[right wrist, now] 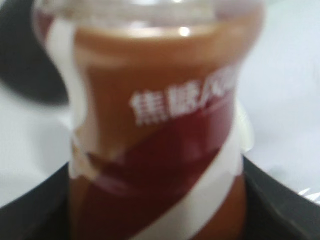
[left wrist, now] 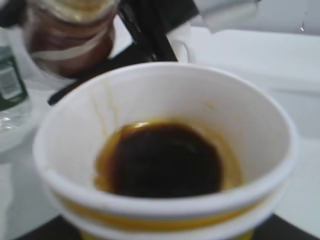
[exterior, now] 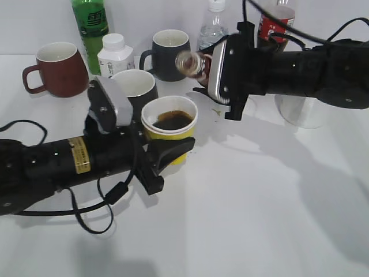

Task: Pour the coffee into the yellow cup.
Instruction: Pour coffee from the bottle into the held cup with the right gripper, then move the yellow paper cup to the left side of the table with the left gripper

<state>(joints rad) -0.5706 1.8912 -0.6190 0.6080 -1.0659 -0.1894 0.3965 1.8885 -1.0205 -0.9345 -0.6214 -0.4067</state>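
Observation:
The yellow cup (exterior: 170,124) with a white rim holds dark brown coffee (exterior: 172,120). My left gripper (exterior: 167,151) is shut on the cup and holds it at the middle of the table. In the left wrist view the cup (left wrist: 165,210) fills the frame, with the coffee (left wrist: 162,160) pooled at its bottom. My right gripper (exterior: 210,72) is shut on the small brown-orange coffee bottle (exterior: 191,62), tipped sideways above and to the right of the cup, its mouth pointing left. In the right wrist view the bottle (right wrist: 155,140) fills the frame, blurred.
Behind the cup stand a dark mug (exterior: 135,86), a maroon mug (exterior: 57,69), a grey mug (exterior: 169,53), a white pill bottle (exterior: 115,55), a green bottle (exterior: 90,26), a clear water bottle (exterior: 213,26), a red-labelled cola bottle (exterior: 275,23) and a clear glass (exterior: 300,109).

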